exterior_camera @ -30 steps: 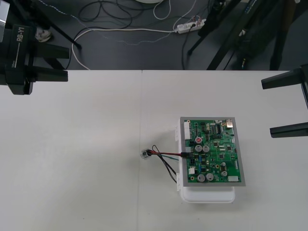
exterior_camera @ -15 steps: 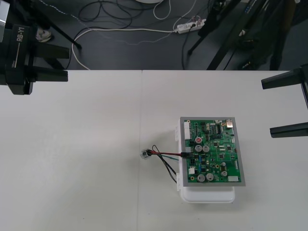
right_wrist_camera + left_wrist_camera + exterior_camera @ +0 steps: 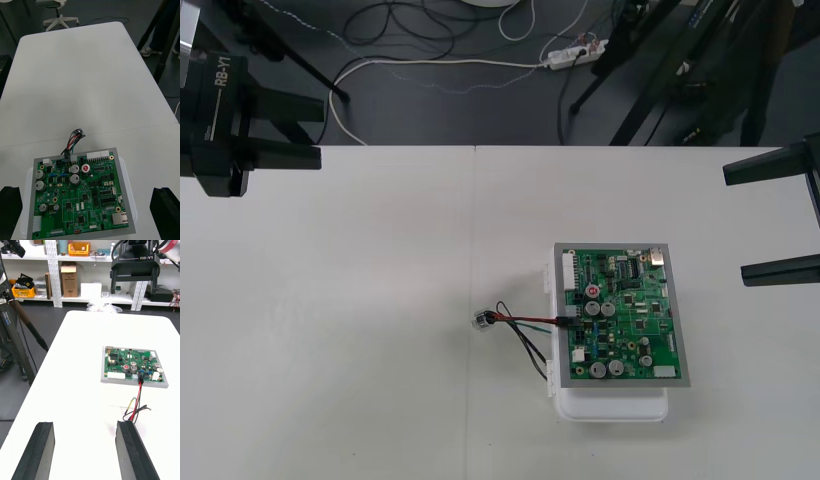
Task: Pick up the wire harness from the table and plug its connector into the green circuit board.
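The green circuit board (image 3: 620, 315) lies on its white base (image 3: 610, 408) at the table's right of centre. The harness's black plug (image 3: 565, 322) sits in a connector on the board's left edge. Its red, black and green wires (image 3: 525, 325) run left over the table to the round socket (image 3: 479, 320). My left gripper (image 3: 305, 128) hangs open at the far left, well away from the board. At the right edge my right gripper (image 3: 770, 218) stands open too. The right wrist view looks down on the board (image 3: 80, 195) and plug (image 3: 66, 157); the left wrist view shows the board (image 3: 131, 365) and wires (image 3: 137, 401).
Dark floor with cables and a power strip (image 3: 575, 55) lies beyond the table's far edge. Black tripod legs (image 3: 650, 90) stand there at the right. Bare table (image 3: 360, 330) stretches left of the harness.
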Robot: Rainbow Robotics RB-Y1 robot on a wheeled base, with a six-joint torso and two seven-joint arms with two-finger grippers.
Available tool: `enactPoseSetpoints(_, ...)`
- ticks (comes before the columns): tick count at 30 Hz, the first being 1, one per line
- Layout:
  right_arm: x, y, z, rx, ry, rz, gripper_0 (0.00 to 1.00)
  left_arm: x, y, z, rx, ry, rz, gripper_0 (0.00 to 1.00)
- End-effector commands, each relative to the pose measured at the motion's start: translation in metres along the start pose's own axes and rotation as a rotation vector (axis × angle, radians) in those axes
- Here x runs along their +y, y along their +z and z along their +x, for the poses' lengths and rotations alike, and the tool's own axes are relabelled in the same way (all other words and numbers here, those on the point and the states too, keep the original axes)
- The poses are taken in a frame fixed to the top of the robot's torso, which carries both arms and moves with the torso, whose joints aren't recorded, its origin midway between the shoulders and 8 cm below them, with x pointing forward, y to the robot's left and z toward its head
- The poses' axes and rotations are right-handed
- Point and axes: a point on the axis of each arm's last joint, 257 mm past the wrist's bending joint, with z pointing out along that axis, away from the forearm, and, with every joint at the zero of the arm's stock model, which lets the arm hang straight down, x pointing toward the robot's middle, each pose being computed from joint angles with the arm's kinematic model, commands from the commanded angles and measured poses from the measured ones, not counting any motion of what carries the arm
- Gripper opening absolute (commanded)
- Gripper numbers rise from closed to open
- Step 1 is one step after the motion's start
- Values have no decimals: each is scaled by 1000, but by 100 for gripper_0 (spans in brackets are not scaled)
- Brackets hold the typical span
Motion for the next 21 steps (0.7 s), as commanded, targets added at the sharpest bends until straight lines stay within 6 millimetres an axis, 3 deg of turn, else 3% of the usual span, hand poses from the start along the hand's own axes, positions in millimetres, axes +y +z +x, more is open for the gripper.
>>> enactPoseSetpoints(1, 0, -5, -3, 4, -2, 22, 100, -5, -3, -15, 34, 97, 35, 48)
enactPoseSetpoints(21, 0, -5, -3, 4, -2, 22, 100, -5, -3, -15, 34, 97, 35, 48)
